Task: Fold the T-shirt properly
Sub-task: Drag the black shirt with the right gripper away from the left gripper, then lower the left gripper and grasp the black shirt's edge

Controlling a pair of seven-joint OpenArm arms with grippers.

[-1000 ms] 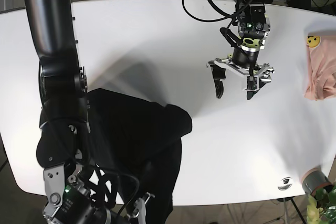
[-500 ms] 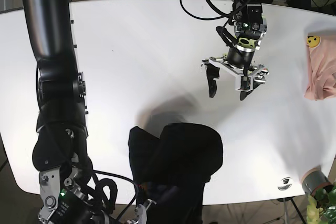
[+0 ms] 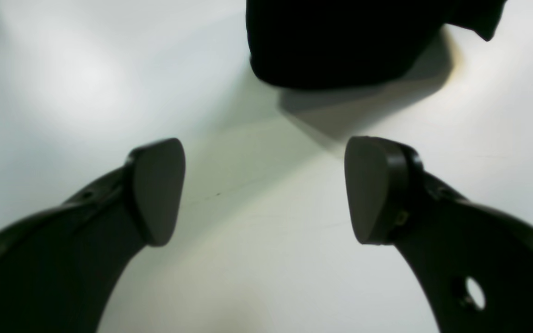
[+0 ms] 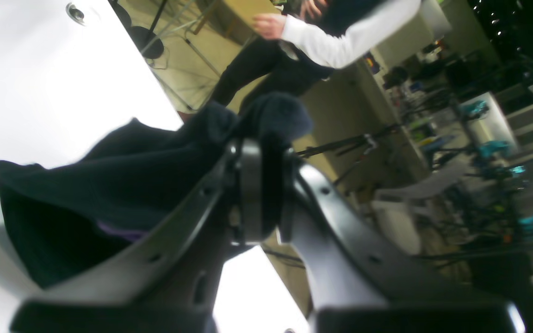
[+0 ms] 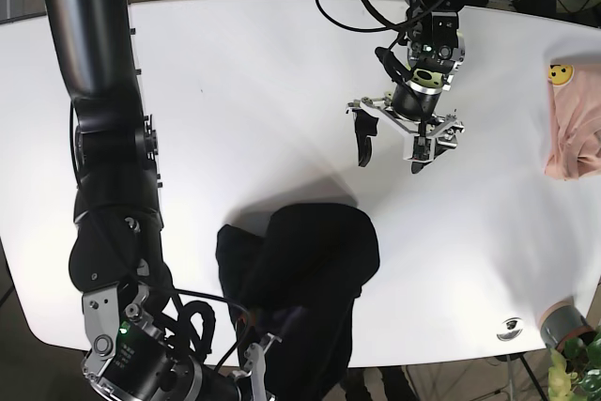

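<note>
T-shirt (image 5: 310, 269), black, is clamped in your right gripper (image 4: 259, 194); at 1 o'clock, your left gripper (image 5: 389, 146) hangs apart.

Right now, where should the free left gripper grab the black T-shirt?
Probably the rounded top edge of the black T-shirt nearest the open left gripper, coming down from above. It hangs bunched over the table, and the right gripper already pinches its near end.

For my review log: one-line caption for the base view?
Right end effector lifts bunched black T-shirt at table edge; open left end effector hovers apart.
</note>
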